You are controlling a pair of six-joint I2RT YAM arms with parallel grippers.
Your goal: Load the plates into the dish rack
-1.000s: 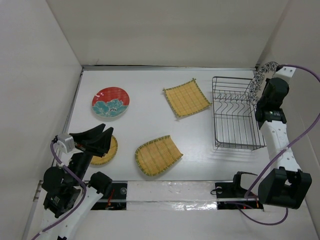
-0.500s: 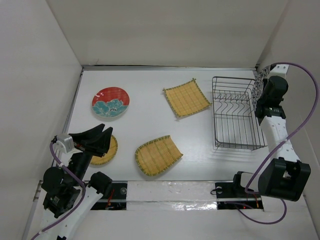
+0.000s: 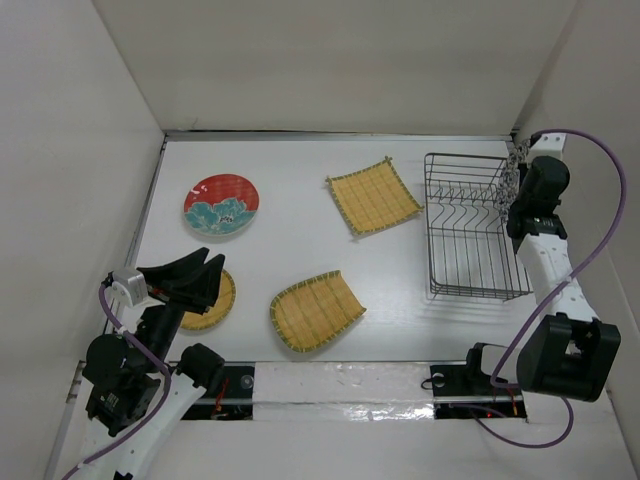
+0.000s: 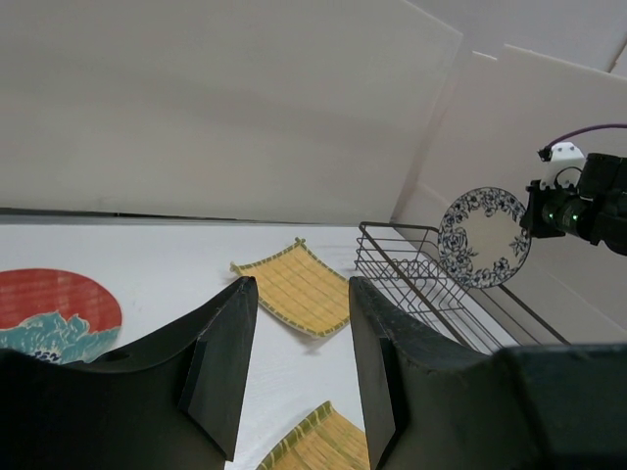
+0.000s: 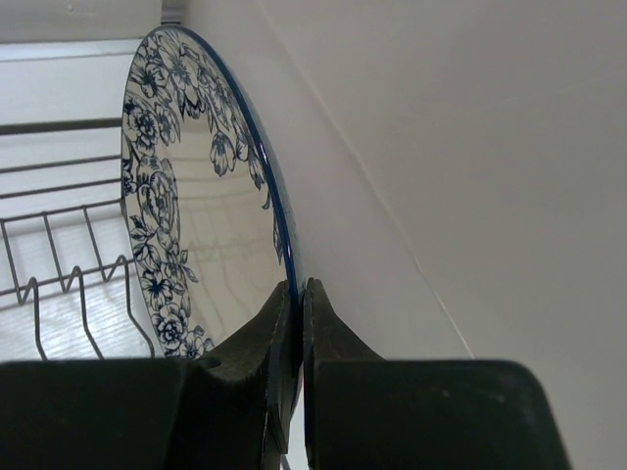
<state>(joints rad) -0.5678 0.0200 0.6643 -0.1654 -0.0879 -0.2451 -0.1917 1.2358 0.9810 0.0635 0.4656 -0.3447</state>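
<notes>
In the top view, at the right edge of the frame, the right end effector [image 5: 294, 299] is clamped on the rim of the white blue-patterned plate [image 5: 186, 176], holding it on edge at the upper right corner of the wire dish rack [image 3: 470, 225], close to the side wall. At lower left, the left end effector [image 4: 299, 289] hangs with its fingers spread and nothing between them, over the round bamboo plate [image 3: 215, 300]. On the counter [image 3: 300, 240] lie the red flowered plate [image 3: 221, 203] at upper left, the square bamboo plate [image 3: 373, 196] just left of the rack, and the rounded-square bamboo plate [image 3: 316, 310] at lower centre.
</notes>
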